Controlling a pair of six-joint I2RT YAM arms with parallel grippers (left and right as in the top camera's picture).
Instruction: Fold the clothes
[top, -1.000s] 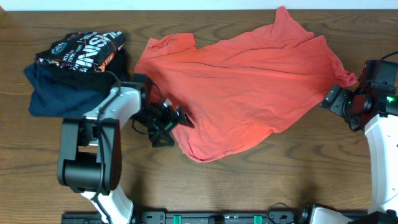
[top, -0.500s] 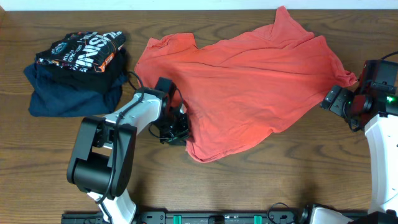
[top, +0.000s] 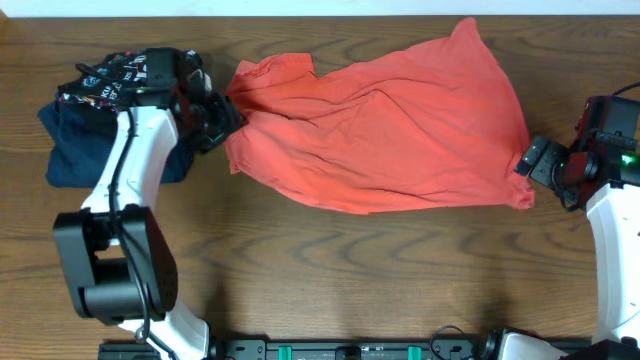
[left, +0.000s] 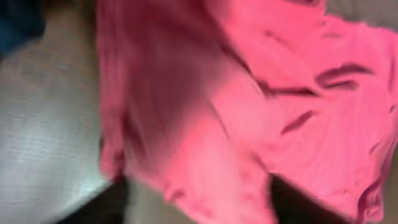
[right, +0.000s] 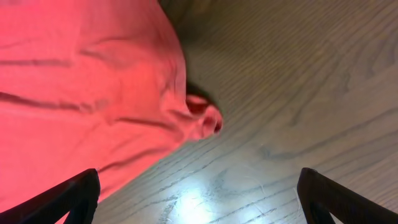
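Soft, light and floppy, the red T-shirt (top: 380, 130) lies rumpled across the far side of the table (top: 330, 280), best pinched at a hem corner; the right gripper (right: 199, 177) gapes wide and empty beside it, while the left gripper (top: 222, 118), seemingly at its left edge, is opening.

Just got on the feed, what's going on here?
The two arms are working on a coral-red T-shirt, which lies rumpled and not yet folded on the wooden table. The left gripper is at the shirt's left edge, beside a pile of a black printed shirt and a navy garment. It is opening, not gripping the cloth. The right gripper is open by the shirt's right edge, holding nothing.
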